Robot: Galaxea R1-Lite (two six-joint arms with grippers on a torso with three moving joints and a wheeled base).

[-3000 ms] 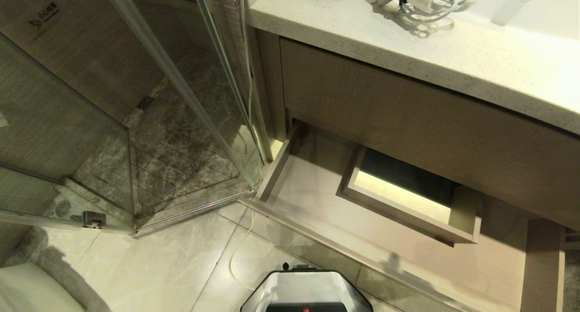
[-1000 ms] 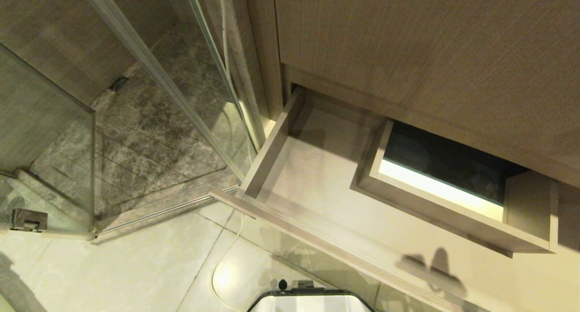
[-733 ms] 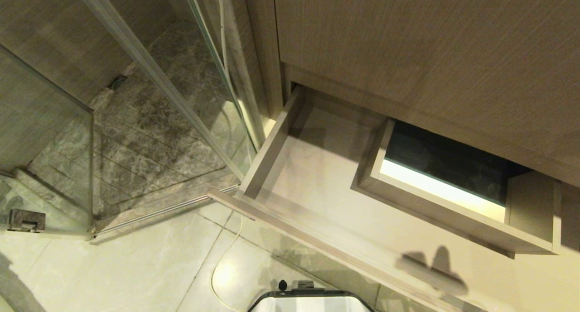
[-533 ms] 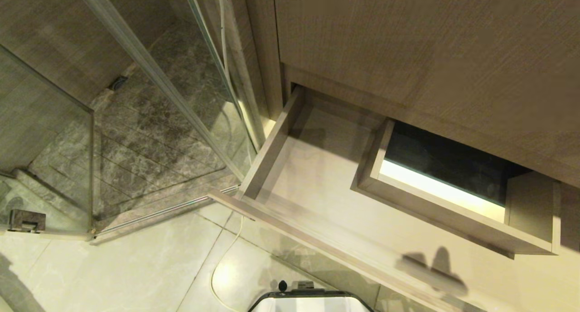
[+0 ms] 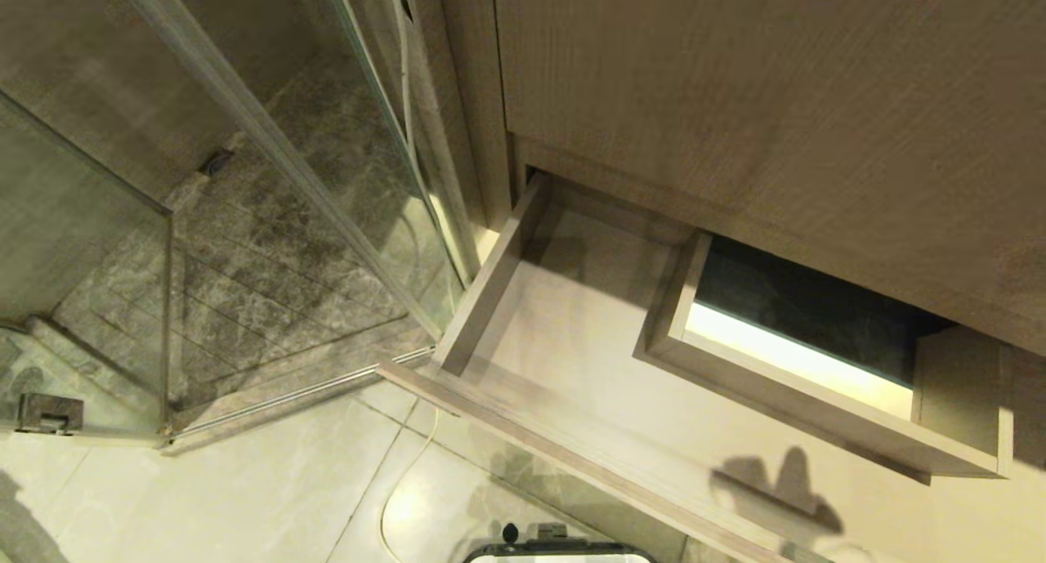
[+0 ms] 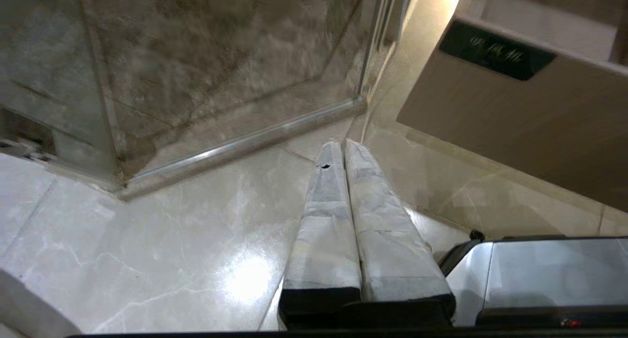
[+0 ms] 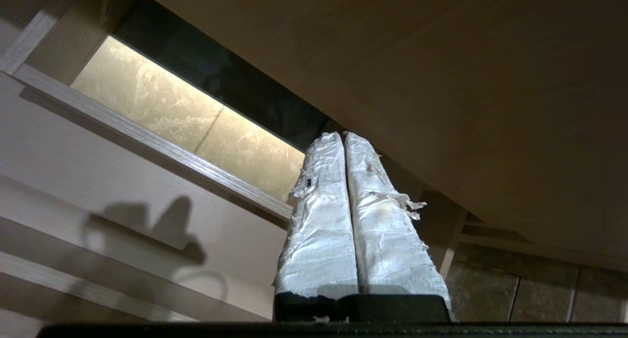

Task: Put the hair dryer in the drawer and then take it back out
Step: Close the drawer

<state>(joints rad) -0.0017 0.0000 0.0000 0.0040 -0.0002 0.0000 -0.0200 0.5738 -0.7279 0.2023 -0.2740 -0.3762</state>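
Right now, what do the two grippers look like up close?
Left gripper: two long tapering fingers wrapped in whitish tape, with a small dark nick near one tip, on a black base. Right gripper: the same build, but the tape on its fingers is wrinkled and frayed, with torn shreds along the edges. No cables or markings show on either.

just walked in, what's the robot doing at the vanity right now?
Nothing is being handled. The drawer stands pulled open, and the part in view is empty; no hair dryer shows anywhere. The right gripper is shut and empty, raised in front of the drawer below the cabinet panel. The left gripper is shut too, pointing at the floor by the shower glass.
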